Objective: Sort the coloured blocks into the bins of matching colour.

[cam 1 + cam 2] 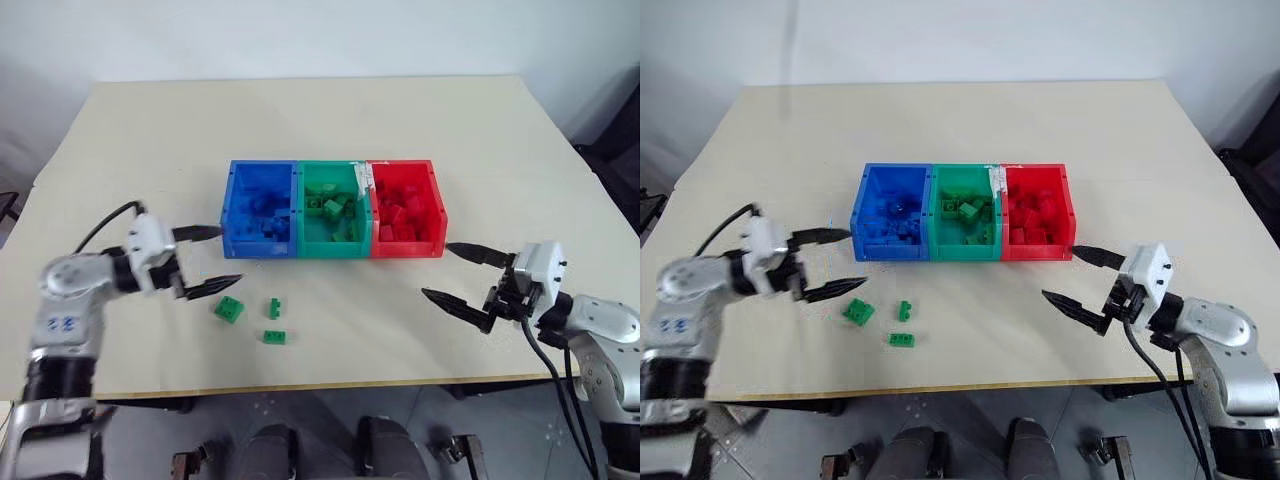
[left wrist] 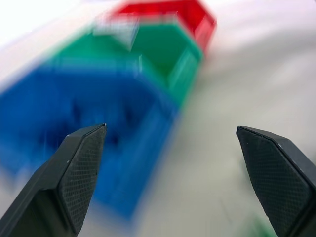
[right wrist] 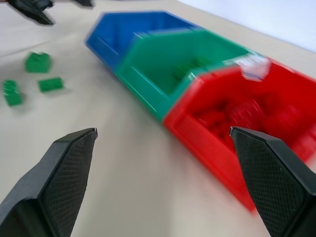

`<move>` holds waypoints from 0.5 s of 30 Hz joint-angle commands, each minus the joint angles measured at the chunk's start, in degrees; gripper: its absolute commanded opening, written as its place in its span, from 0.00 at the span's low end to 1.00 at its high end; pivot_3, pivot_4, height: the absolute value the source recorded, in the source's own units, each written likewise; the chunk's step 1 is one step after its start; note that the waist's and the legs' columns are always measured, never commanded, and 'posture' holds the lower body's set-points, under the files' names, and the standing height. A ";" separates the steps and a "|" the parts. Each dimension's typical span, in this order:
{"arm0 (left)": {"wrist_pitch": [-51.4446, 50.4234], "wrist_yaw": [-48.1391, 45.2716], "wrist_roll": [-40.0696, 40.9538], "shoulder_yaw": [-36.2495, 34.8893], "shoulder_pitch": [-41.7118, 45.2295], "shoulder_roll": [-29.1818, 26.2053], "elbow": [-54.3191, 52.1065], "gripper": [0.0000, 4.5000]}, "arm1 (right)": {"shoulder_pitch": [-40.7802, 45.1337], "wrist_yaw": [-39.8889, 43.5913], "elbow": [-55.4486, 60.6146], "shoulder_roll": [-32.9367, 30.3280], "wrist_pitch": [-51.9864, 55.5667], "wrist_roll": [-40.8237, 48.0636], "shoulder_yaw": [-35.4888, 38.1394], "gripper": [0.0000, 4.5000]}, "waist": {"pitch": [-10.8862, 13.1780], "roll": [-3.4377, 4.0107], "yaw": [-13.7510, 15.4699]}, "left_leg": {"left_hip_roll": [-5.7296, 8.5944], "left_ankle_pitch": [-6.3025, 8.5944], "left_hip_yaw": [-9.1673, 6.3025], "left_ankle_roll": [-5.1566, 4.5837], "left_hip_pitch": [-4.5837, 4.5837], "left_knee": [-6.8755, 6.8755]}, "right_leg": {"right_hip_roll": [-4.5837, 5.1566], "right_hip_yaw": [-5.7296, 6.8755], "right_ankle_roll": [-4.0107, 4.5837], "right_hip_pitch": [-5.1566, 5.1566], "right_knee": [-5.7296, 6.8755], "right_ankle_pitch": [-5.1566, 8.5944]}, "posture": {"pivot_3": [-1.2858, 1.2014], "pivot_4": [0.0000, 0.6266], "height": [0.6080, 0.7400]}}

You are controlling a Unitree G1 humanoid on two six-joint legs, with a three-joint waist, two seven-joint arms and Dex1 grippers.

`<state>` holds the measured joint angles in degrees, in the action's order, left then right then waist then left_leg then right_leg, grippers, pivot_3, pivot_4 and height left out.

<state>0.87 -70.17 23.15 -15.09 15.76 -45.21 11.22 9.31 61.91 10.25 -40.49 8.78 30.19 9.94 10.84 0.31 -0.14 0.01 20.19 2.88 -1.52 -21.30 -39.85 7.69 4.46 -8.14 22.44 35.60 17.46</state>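
Note:
Three green blocks lie loose on the table in front of the bins: a square one (image 1: 229, 309), a small one (image 1: 273, 307) and a flat one (image 1: 274, 337). The joined bins stand in a row mid-table: blue bin (image 1: 236, 214), green bin (image 1: 302, 215), red bin (image 1: 433, 208). Each holds several blocks of its own colour. My left gripper (image 1: 214, 259) hovers open and empty just left of the blue bin, beside the square green block. Open and empty too, my right gripper (image 1: 446, 272) sits off the red bin's near right corner.
A white tag (image 1: 364, 178) sticks up between the green and red bins. The table's front edge (image 1: 320, 385) runs close below the loose blocks. Bare tabletop lies behind the bins and between the two grippers.

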 commanded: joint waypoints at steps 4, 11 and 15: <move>0.49 -2.41 1.95 -8.71 -13.74 -5.41 -4.34 1.00 | 5.59 10.10 -1.97 -2.26 -1.41 -1.35 -6.70 1.00 | 0.00 0.00 0.54 | 0.07 0.11 -0.13 -0.11 -0.02 -0.05 | 0.16 0.08 0.01 -0.06 -0.02 0.00 | 0.52 0.24 1.00; -4.34 -1.97 3.82 -2.75 -16.22 -5.52 -21.05 1.00 | 4.64 10.84 -1.98 -2.69 -0.91 -1.09 -6.08 1.00 | 0.00 0.00 1.17 | 0.28 0.21 -0.24 -0.20 -0.04 -0.05 | 0.75 0.28 0.01 -0.08 -0.05 0.00 | 0.52 0.24 1.00; -9.98 -0.72 3.06 4.45 -13.63 -5.92 -29.54 1.00 | 1.59 12.43 -2.79 -4.60 -2.68 -1.47 -3.57 1.00 | 0.00 0.01 1.14 | 0.35 0.28 -0.22 -0.25 -0.04 -0.01 | 0.53 0.33 0.00 -0.09 -0.04 0.00 | 0.52 0.24 1.00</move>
<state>-6.88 -71.61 25.61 -12.39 1.23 -50.08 -14.33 11.60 73.35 6.93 -43.94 7.74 28.33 3.56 10.84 0.32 1.00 0.34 20.48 2.68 -1.77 -21.34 -39.85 8.19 4.78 -8.14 22.36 35.56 17.46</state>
